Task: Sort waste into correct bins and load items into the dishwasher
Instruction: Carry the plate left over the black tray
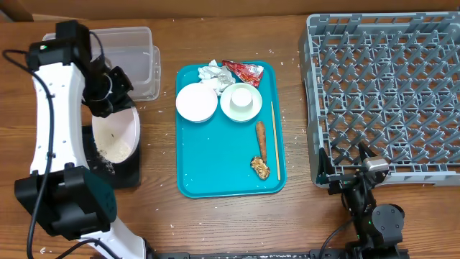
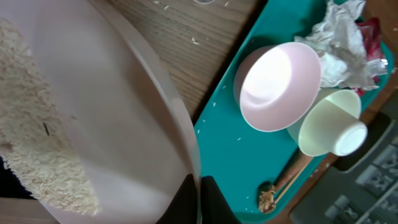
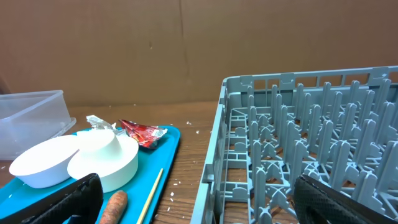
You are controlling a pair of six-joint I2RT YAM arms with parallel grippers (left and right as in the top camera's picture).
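Left of the teal tray (image 1: 230, 180), the left fingers (image 2: 210, 202) pinch the rim of the large white plate (image 1: 118, 129) and hold it tilted over the flat black tray (image 1: 129, 174). The white rice grains (image 2: 37, 149) lie in a drift on the plate's lower side, not yet in the bin. The clear plastic tub (image 1: 136, 50) stands beyond the black tray, also left of the teal tray.

On the teal tray are two white bowls (image 1: 196, 102), the crumpled napkin (image 1: 212, 72), the red snack wrapper (image 1: 243, 72), the sausage-shaped piece (image 1: 261, 139), the crumbly bit (image 1: 259, 167) and the wooden stick (image 1: 274, 140). The grey dish rack (image 1: 388, 86) sits to the right of the teal tray, with nothing loaded. The right fingers (image 3: 68, 199) are spread wide and hold nothing, raised by the rack's near corner, to the right of the teal tray.

The main hazard looks to be the pour. The black tray is shallow and the plate is broad, so a steep or quick tilt could send grains over its edge onto the tabletop. A thin edge-pinch on a smooth, heavy plate could also slip as the tilt grows, dropping the plate onto the bin. Damp rice may cling and need a shake, which raises both risks.
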